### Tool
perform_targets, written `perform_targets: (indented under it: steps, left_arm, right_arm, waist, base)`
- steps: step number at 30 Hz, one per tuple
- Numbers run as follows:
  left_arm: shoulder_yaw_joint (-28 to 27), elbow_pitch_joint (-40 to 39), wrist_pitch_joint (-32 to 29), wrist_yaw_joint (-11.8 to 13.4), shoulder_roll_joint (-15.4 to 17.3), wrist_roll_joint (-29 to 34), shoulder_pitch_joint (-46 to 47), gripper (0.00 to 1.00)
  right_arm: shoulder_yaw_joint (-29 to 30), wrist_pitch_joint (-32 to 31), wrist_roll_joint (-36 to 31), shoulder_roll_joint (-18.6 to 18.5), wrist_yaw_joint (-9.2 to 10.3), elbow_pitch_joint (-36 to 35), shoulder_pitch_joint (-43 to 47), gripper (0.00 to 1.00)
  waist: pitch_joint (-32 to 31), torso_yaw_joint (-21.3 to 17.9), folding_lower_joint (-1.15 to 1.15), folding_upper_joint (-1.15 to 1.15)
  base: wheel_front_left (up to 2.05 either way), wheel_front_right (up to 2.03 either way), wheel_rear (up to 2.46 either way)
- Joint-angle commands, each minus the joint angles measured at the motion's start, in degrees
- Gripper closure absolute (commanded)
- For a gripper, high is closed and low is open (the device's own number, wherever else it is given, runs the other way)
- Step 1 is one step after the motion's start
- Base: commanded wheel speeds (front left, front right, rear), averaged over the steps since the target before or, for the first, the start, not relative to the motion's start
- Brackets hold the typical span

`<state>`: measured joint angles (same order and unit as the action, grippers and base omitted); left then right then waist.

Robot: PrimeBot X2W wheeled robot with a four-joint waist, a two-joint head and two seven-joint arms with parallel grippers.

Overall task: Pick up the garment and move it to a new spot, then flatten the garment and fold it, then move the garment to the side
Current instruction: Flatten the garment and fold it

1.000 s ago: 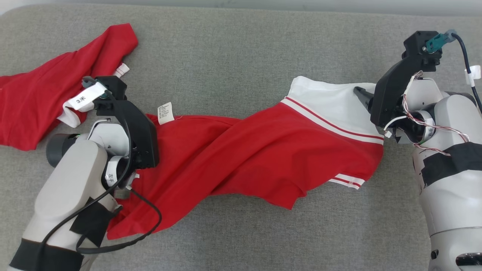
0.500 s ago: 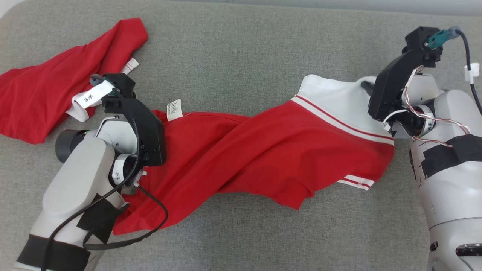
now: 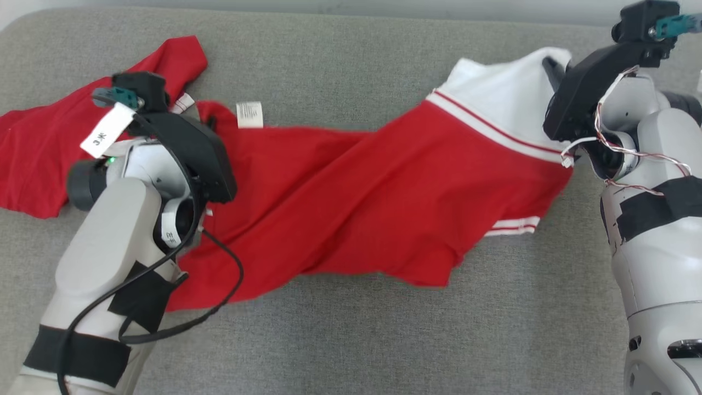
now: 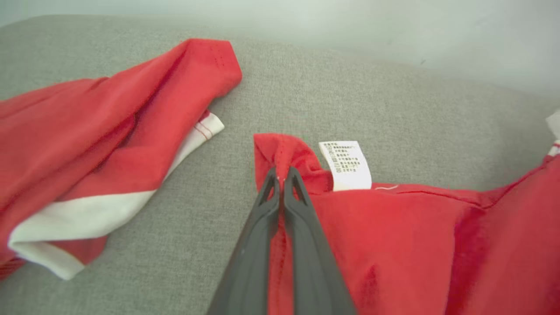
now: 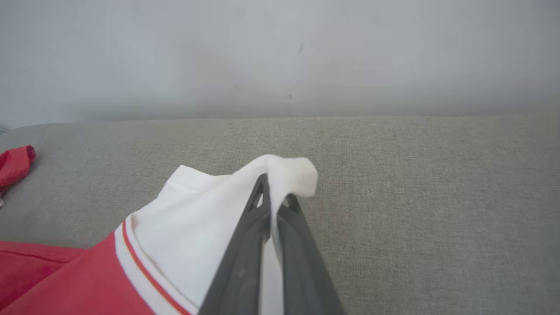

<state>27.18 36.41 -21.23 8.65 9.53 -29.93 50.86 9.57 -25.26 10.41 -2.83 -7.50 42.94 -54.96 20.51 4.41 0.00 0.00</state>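
Observation:
The garment (image 3: 356, 197) is a red shirt with a white striped collar band, stretched and twisted across the grey surface between my two arms. My left gripper (image 4: 282, 178) is shut on its red corner beside a white care label (image 4: 346, 165). My right gripper (image 5: 274, 192) is shut on the white edge (image 5: 210, 210) at the other end, lifting it slightly. In the head view the left wrist (image 3: 170, 142) covers its fingers, and one right finger (image 3: 554, 68) pokes into the white cloth (image 3: 504, 104).
A second red garment (image 3: 49, 142) with a white cuff lies crumpled at the far left. The grey padded surface (image 3: 351, 340) ends at a pale wall behind; its back edge runs along the top of the head view.
The right gripper has shut on the white edge and risen away from me. The left arm has carried its red corner farther back. The garment now hangs more taut between them.

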Motion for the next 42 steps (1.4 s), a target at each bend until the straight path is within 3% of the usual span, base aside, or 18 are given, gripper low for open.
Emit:
perform_targets:
  steps: [1,13,21,26,35,42]
  left_arm:
    - [-0.6,0.2,2.1,0.3,0.2,0.4,1.3,1.0]
    - [-4.2,0.8,19.8,-0.2,0.1,1.3,7.7,1.0]
    - [-4.9,2.9,24.5,-1.0,0.2,1.4,11.8,1.0]
    - [-4.7,4.2,24.5,-1.5,0.1,1.1,13.8,1.0]
    - [-5.8,6.3,26.6,-1.4,-1.0,-0.1,17.4,1.0]
    - [-6.1,7.5,29.6,-2.1,-1.1,-0.4,19.6,1.0]
  right_arm:
    - [-0.5,1.7,0.6,-0.1,0.02,-0.1,-1.1,1.0]
    - [-9.0,17.0,5.0,-2.0,0.02,-2.5,-4.9,1.0]
    - [-11.3,27.1,7.3,-4.0,0.03,-0.8,-7.7,1.0]
    - [-13.0,27.7,8.9,-4.4,0.03,1.0,-9.8,1.0]
    - [-21.7,25.9,14.0,-7.4,0.03,1.0,-14.6,1.0]
    - [-25.4,29.9,16.8,-10.2,0.03,-1.7,-17.3,1.0]
  waist:
    - [-0.2,-0.3,0.0,0.0]
    - [-3.1,-2.1,0.0,0.0]
    - [-6.4,-4.2,0.0,0.0]
    - [-7.2,-5.2,0.0,0.0]
    - [-6.9,-6.9,0.0,0.0]
    - [-7.5,-7.9,0.0,0.0]
  base:
    - [0.0,0.0,0.0]
    - [0.0,0.0,0.0]
    - [0.0,0.0,0.0]
    - [0.0,0.0,0.0]
    - [0.0,0.0,0.0]
    - [0.0,0.0,0.0]
